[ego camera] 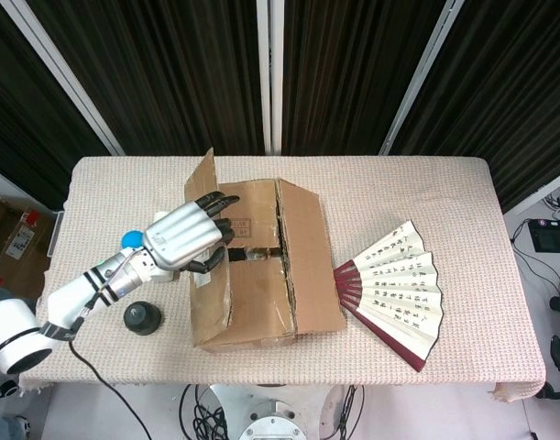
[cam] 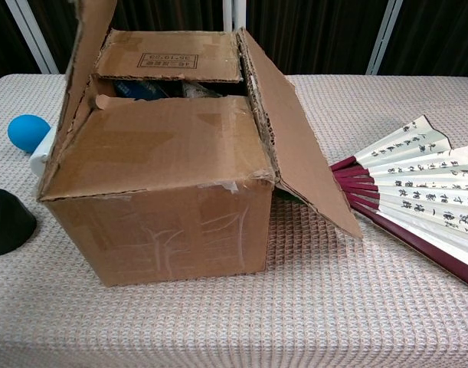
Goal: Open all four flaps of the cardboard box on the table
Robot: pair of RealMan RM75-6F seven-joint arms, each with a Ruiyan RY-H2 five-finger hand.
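My left hand (ego camera: 186,240) grips the box's (cam: 157,192) raised left flap (ego camera: 208,188), standing almost upright; two inner flaps lie flat just right of my fingers, long axes crosswise; right hand unseen.

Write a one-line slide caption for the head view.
Left hand lifts the cardboard box's left flap upright beside an open paper fan on the table.

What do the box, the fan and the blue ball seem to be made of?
Box: brown corrugated cardboard, matte; fluted edges show, with tape remnants. Fan: probably paper leaves printed with writing, on dark red ribs, maybe lacquered wood or bamboo. Blue ball: smooth and matte, likely rubber or foam; the pictures leave it open.
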